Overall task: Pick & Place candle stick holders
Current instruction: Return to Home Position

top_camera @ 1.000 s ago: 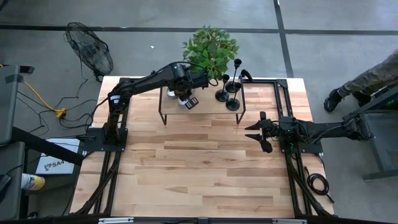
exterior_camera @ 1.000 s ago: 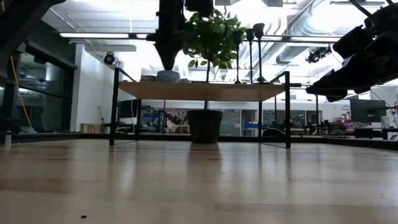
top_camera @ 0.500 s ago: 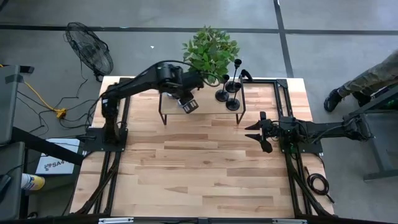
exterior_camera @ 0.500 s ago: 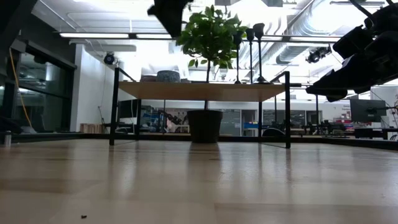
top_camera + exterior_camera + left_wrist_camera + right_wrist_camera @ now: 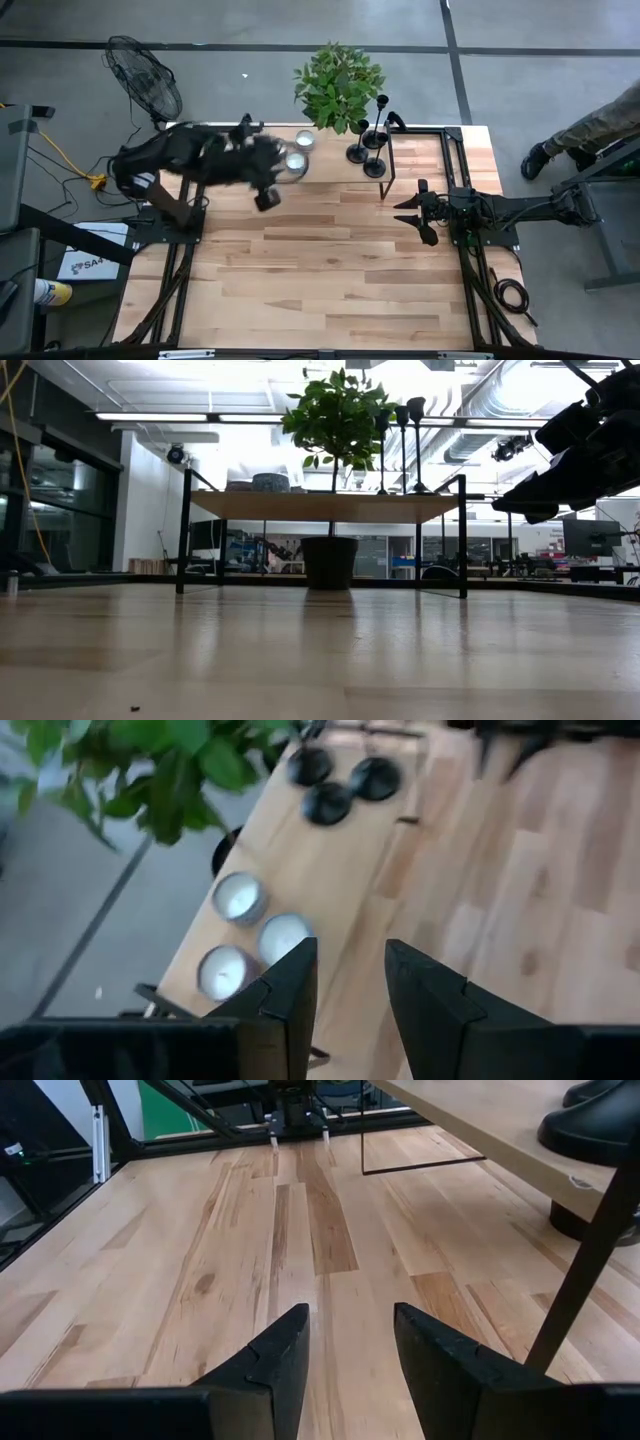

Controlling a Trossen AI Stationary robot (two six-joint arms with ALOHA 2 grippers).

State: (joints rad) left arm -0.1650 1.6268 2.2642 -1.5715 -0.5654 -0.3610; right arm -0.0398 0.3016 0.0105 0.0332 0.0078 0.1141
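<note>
Three black candlestick holders [image 5: 366, 152] stand upright on their round bases at the right end of a small raised wooden shelf [image 5: 335, 172] at the table's far side. They also show in the low view [image 5: 402, 420] and in the left wrist view [image 5: 328, 800]. My left gripper [image 5: 267, 197] is open and empty, high up off the shelf's left end, well away from the holders. My right gripper [image 5: 420, 212] is open and empty above the table, to the right of the shelf; two holder bases show in its wrist view.
Three short white candles [image 5: 245, 932] sit on the shelf's left part. A potted plant [image 5: 338, 78] stands behind the shelf. The shelf has thin black metal legs [image 5: 462, 535]. Bare wooden tabletop [image 5: 320, 270] lies between the arms toward the near edge.
My left gripper has risen from the candles on the shelf and drawn back toward the table's left edge, leaving the low view. The candles and holders stay in place.
</note>
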